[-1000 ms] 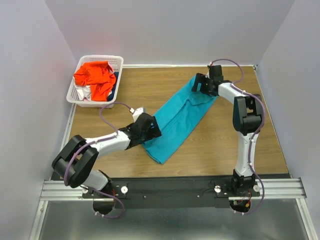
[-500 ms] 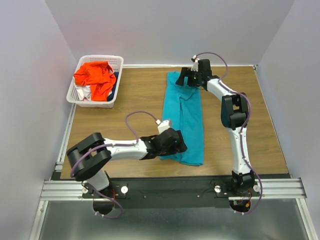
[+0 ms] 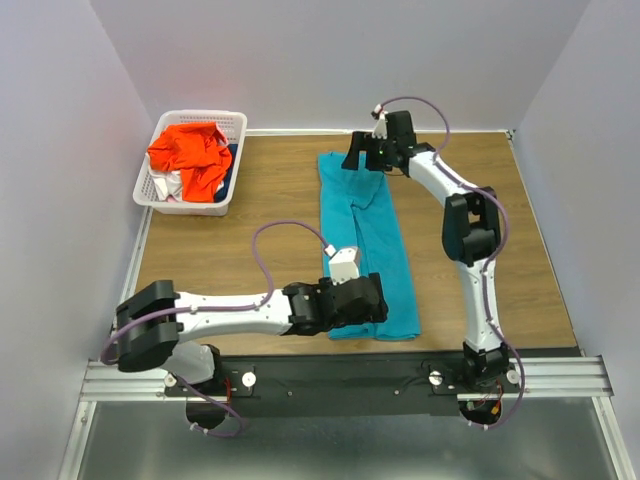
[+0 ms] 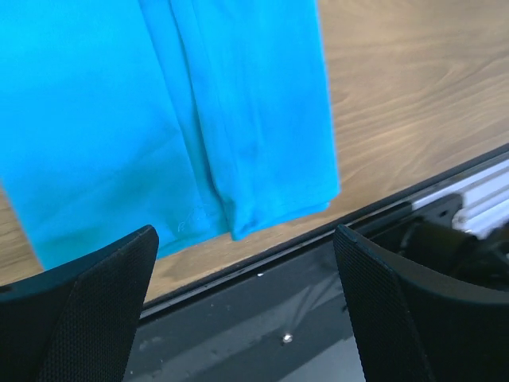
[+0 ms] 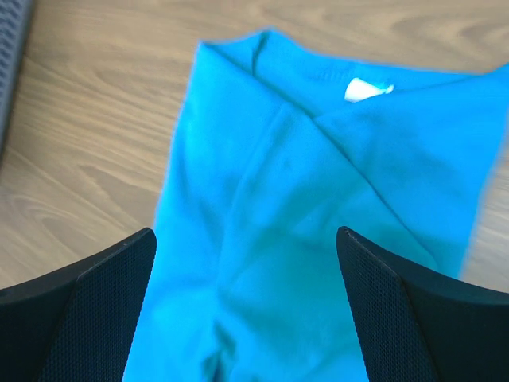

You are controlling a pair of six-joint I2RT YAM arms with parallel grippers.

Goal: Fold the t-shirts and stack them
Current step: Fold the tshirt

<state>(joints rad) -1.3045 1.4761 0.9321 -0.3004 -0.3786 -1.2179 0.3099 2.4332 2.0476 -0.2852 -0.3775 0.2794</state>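
**Teal shirt lies in a long strip, a wide-open gripper over each end**

The teal shirt lies flat on the table. It is folded lengthwise into a long narrow strip that runs from the far middle of the board to the near edge, drifting slightly right as it comes nearer. A fold line runs down its length. The collar end is at the far side. In the right wrist view the neck opening sits at the top with a small white label just inside it, and layers of cloth cross below. The hem end lies close to the near edge, just short of the black rail.

The right gripper hangs over the collar end with its fingers spread wide and holding nothing. Only the shirt shows beneath the gap. I cannot tell whether it touches the cloth.

The left gripper is over the hem end, its arm stretched across from the left. Its fingers are also spread wide and hold nothing.

The orange shirt is heaped in the basket at the far left corner, well apart from the teal shirt. White cloth and dark blue cloth show beneath it.
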